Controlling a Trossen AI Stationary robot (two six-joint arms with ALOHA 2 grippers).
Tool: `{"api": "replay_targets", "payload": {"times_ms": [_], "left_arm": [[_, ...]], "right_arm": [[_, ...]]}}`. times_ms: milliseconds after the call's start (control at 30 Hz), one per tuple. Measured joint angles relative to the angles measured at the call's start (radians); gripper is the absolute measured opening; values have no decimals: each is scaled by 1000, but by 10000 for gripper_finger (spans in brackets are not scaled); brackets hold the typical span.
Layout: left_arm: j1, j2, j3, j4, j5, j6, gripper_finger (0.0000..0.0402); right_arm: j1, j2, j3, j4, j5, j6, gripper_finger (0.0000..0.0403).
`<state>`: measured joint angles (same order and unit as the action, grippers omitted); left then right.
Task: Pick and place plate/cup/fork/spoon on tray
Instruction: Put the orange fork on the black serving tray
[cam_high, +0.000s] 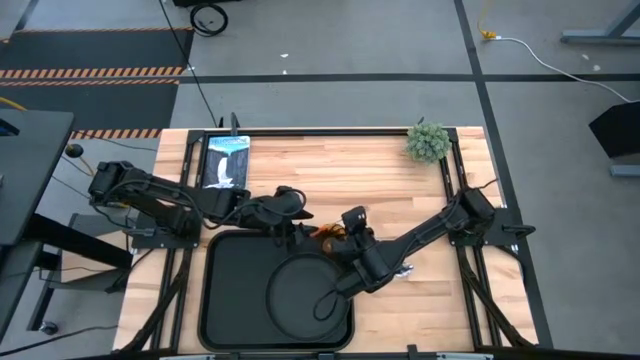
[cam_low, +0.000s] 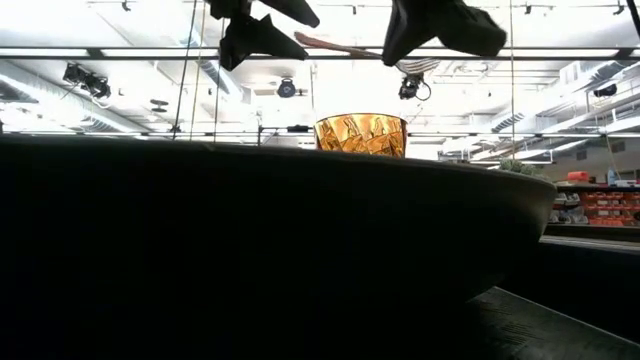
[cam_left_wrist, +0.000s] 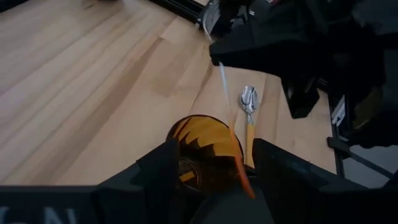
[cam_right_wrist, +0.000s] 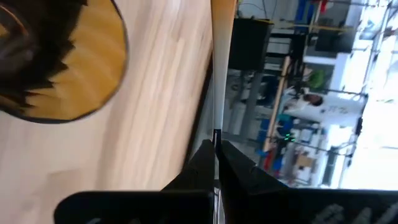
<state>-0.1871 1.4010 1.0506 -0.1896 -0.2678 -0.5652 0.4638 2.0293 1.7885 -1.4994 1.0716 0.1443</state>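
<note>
Plate (cam_high: 300, 290) on tray (cam_high: 225, 300); cup (cam_left_wrist: 205, 149) on table (cam_high: 330, 165) beyond tray's far edge, spoon on table off tray's right end; right gripper (cam_right_wrist: 216, 155) clamped on fork (cam_right_wrist: 222, 37); left gripper (cam_left_wrist: 211, 165) open around cup.

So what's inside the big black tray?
The round matte black plate sits inside the large black rectangular tray, toward its right end. Nothing else shows in it. The right arm covers part of the plate's far rim, so that bit is hidden.
</note>
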Motion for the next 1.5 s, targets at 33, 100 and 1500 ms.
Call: {"api": "replay_targets", "payload": {"times_ms": [33, 100, 1500], "left_arm": [[2, 0, 0, -3, 0, 0, 213], [8, 0, -1, -5, 0, -4, 213], [49, 0, -2, -71, 8, -1, 10]], "right_arm": [[-8, 0, 0, 10, 2, -31, 7], [-23, 0, 0, 29, 2, -98, 7], [-80, 0, -1, 407, 117, -510, 41]]}}
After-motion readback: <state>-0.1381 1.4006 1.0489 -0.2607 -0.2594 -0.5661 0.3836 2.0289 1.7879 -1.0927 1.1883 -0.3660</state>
